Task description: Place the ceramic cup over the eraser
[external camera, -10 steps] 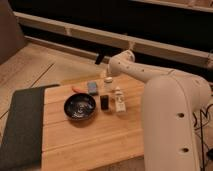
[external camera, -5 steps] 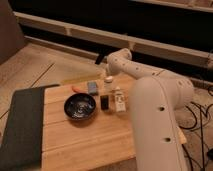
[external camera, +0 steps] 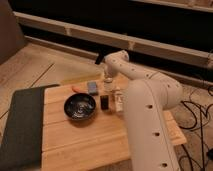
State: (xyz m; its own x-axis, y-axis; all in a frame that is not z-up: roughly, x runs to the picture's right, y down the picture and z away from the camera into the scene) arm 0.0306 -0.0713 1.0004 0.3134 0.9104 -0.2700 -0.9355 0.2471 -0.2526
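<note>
1. A dark bowl point(external camera: 80, 107) is set on the wooden table point(external camera: 75, 145).
2. The eraser point(external camera: 104, 102) (a small black block) is stood upright just right of the bowl, with a white bottle point(external camera: 118, 100) close by.
3. A blue-grey block point(external camera: 92, 87) is laid behind them.
4. The tool point(external camera: 107, 82) is hung behind the eraser. A pale shape at its tip may be the ceramic cup point(external camera: 107, 78), but whether it is gripped cannot be told.

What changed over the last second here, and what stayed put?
The arm's white link swung left, covering more of the table's right side. The gripper moved down near the far edge, at the cup; whether it holds the cup cannot be told. The bowl, blue-grey block, eraser and bottle did not move.
</note>
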